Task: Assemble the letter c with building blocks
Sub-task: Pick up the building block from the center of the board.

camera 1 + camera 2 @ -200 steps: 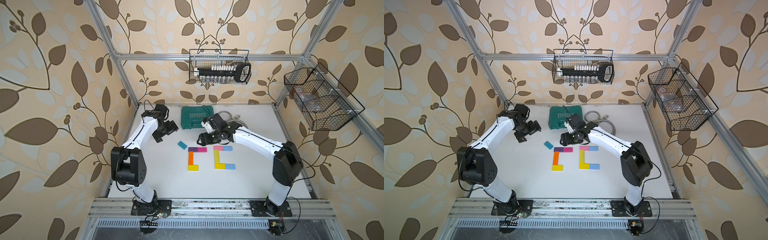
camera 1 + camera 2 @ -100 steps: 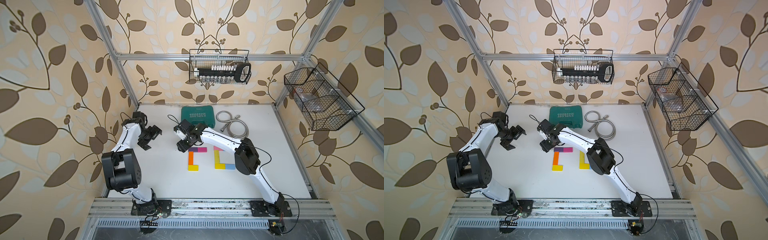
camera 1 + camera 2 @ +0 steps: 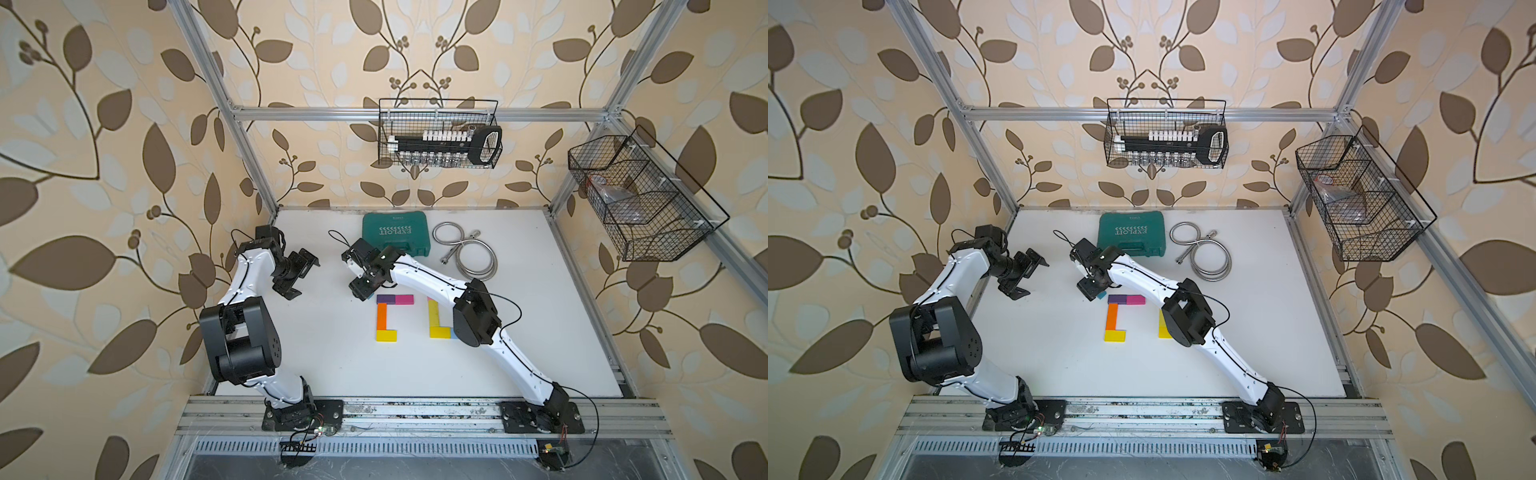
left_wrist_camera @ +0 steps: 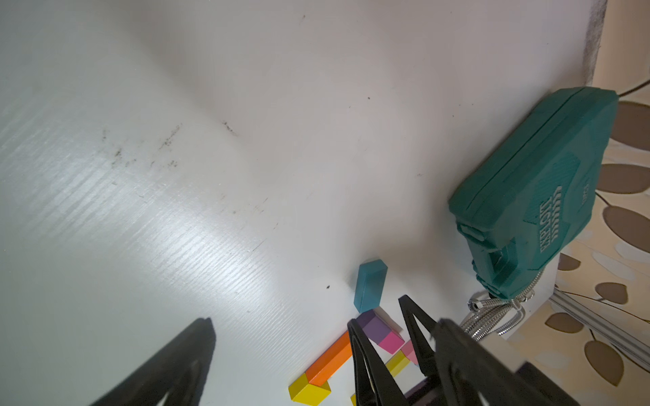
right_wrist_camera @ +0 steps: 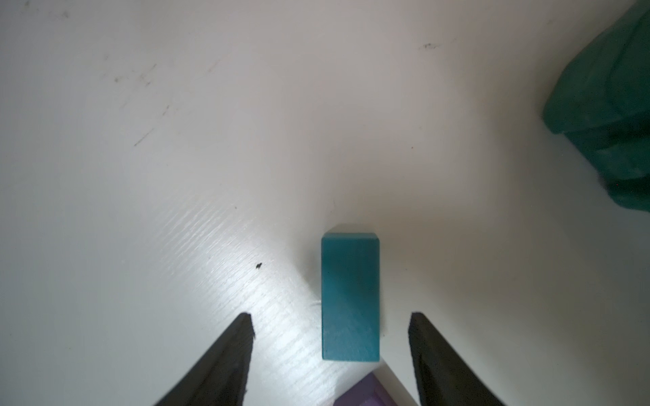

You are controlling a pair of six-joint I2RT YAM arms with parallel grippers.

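A loose teal block (image 5: 350,298) lies flat on the white table. My right gripper (image 5: 330,314) hangs open just above it, one finger on each side of its near end, touching neither side. In both top views this gripper (image 3: 360,289) covers most of that block; only a teal sliver (image 3: 1100,295) shows. Beside it lie a purple block (image 3: 386,298) and a magenta block (image 3: 404,298) in a row, with an orange block (image 3: 381,316) and a yellow block (image 3: 386,335) below. More yellow blocks (image 3: 433,311) lie partly under the right arm. My left gripper (image 3: 305,278) is open and empty at the left.
A green tool case (image 3: 395,233) lies at the back of the table, a coiled metal hose (image 3: 469,253) to its right. Wire baskets hang on the back wall (image 3: 438,133) and on the right frame (image 3: 636,199). The left wall post stands close behind the left arm.
My right arm swung left from above the right group of blocks to the loose teal block, its jaws narrowing a little. My left arm drew back toward the left wall.
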